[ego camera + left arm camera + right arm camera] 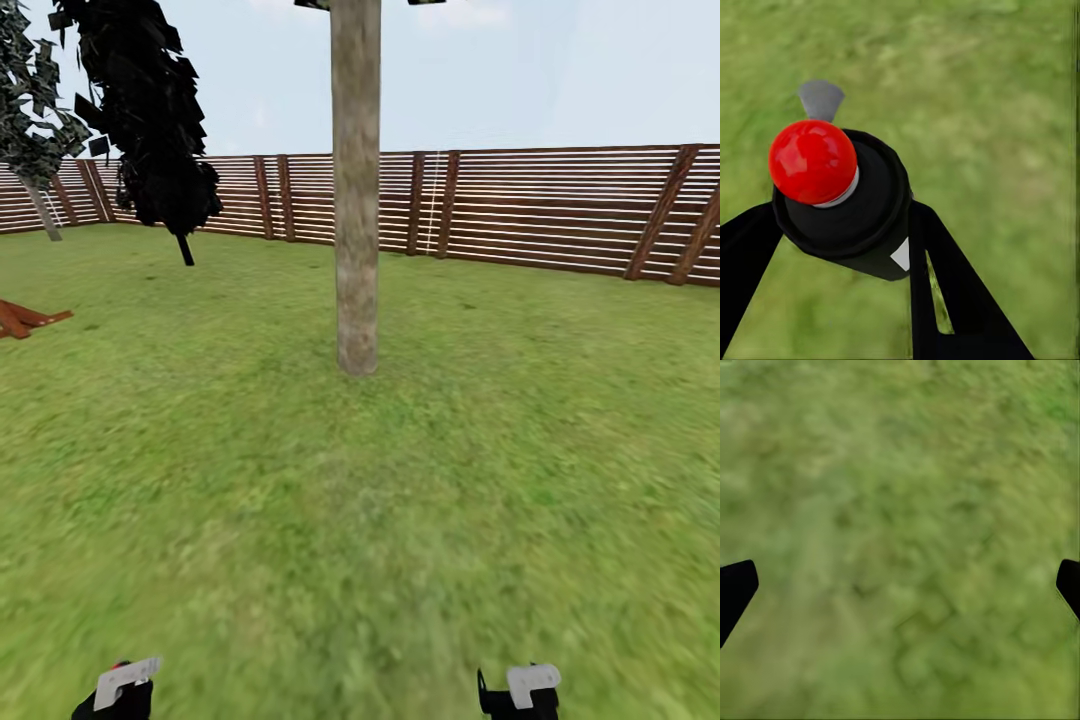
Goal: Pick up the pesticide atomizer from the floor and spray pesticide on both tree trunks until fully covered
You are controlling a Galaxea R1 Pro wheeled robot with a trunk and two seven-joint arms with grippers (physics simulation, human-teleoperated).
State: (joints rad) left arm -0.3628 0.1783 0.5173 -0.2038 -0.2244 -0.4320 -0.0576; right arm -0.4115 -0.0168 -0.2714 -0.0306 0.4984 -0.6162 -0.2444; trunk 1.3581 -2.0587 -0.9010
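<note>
A thick, mottled grey-tan tree trunk (pixel 356 190) rises from the garden lawn (pixel 360 480) straight ahead, a few metres off; its canopy is cut off by the frame's top. In the left wrist view the pesticide atomizer (pixel 844 199), a dark bottle with a round red top, sits between the black fingers (pixel 952 292) of my left gripper (pixel 840 225), which is shut on it. My left gripper (pixel 118 690) also shows at the bottom left of the head view. My right gripper (pixel 900 585) hangs over grass with its fingertips wide apart and nothing between them; it also shows as the right gripper (pixel 522 690) at the bottom right of the head view.
A brown horizontal-slat fence (pixel 540 205) bounds the lawn behind the trunk. A dark narrow columnar tree (pixel 150 120) stands at the back left, with another grey-leaved tree (pixel 30 110) at the far left edge. An orange-brown wooden object (pixel 25 320) lies on the grass at the left.
</note>
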